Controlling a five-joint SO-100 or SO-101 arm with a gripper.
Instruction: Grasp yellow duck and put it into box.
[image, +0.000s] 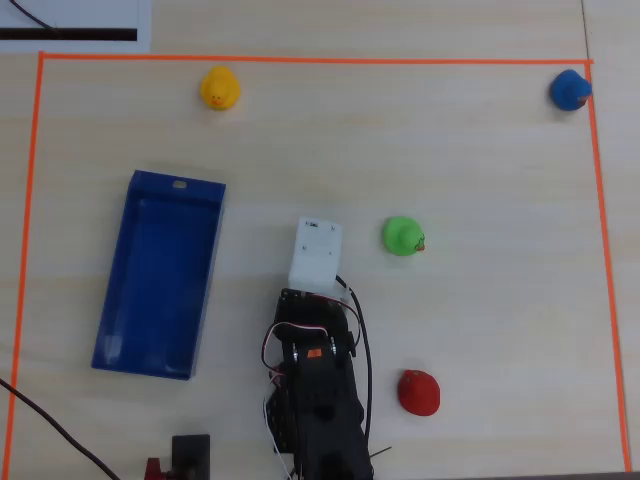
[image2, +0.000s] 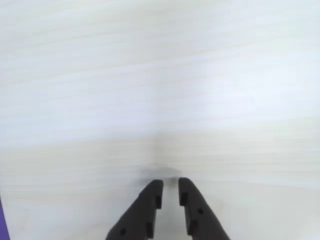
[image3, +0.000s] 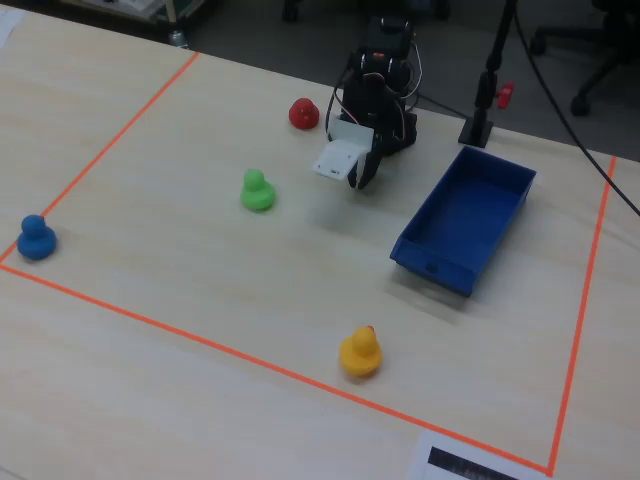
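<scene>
1. A pale wooden table (image: 480, 320) is marked with an orange tape border (image: 300, 60).
2. In the overhead view, the empty blue box (image: 205, 290) lies left of the arm.
3. The black gripper (image2: 170, 192) hovers above bare table, jaws slightly parted, holding nothing.
4. The yellow duck (image: 219, 88) stands at the far edge, beyond the box.

Four small rounded rubber ducks stand on the pale wood-grain counter (image: 480, 180), one of each colour: one yellow rubber duck with an orange beak (image: 219, 88), one green rubber duck (image: 402, 236), one red rubber duck (image: 418, 391) and one blue rubber duck (image: 570, 90) (this last sits right at a corner of the taped area). There is one long shallow blue plastic tray with low walls (image: 162, 272). One black robot arm (image: 315, 385) is present, carrying one white block (image: 315, 254) and one black two-fingered claw (image2: 170, 192). One orange tape rectangle (image: 300, 59) frames the working area. One white sheet with a black bar (image: 75, 25) lies outside that frame.
</scene>
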